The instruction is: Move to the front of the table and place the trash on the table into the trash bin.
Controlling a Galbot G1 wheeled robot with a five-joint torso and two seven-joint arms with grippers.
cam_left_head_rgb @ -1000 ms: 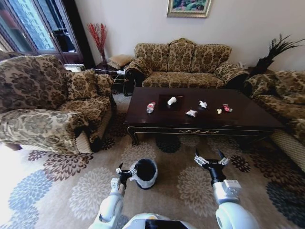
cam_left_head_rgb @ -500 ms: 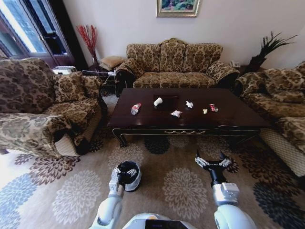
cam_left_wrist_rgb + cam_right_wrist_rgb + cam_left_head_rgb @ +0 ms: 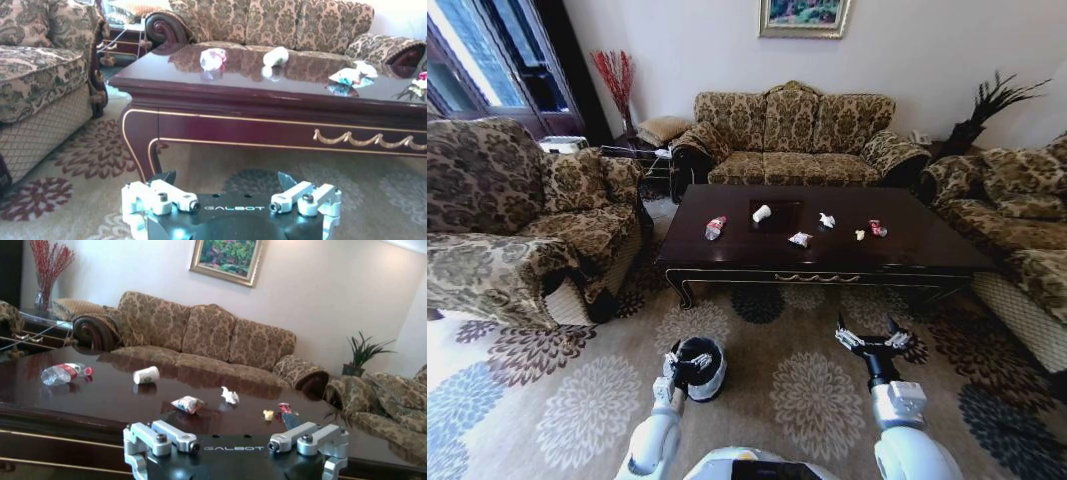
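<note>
The dark glossy table (image 3: 932,248) stands ahead of me on the carpet. Trash lies on it in a row: a clear bottle (image 3: 715,227) with a red label, a white paper cup (image 3: 761,213), two crumpled wrappers (image 3: 800,239), a yellowish scrap (image 3: 860,235) and a crushed can (image 3: 877,228). The trash bin (image 3: 708,372), white-rimmed with a black liner, sits on the floor near me. My left gripper (image 3: 685,362) hovers open just over the bin's near side. My right gripper (image 3: 870,340) is held open above the carpet, short of the table's front edge.
A patterned armchair (image 3: 507,230) is on the left, a sofa (image 3: 792,135) behind the table, and another armchair (image 3: 1022,230) on the right. Open flowered carpet (image 3: 807,390) lies between me and the table. The gilt-trimmed apron (image 3: 267,135) is close in the left wrist view.
The whole head view has shifted, so the camera moved: the table now sits more centred ahead and the bin lies under my left gripper. Both arms keep the same pose.
</note>
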